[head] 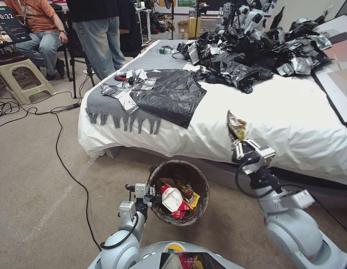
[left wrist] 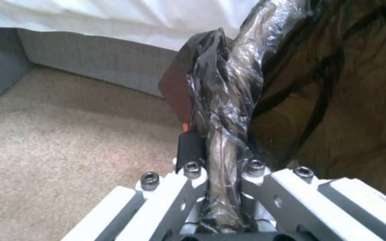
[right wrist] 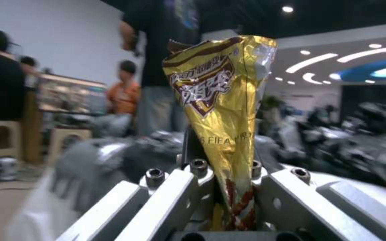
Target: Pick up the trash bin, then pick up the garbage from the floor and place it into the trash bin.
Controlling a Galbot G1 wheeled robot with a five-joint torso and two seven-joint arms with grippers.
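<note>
The wrapper (right wrist: 222,110) was glossy gold foil, creased and reflective. The trash bin (head: 180,192) wore a crinkled, shiny dark plastic liner (left wrist: 229,100) twisted into a rope. Both grippers' fingers (right wrist: 175,201) looked like matt pale metal with dark screws. The floor (head: 39,179) was rough beige carpet; the bed (head: 278,116) carried smooth white cloth.
</note>
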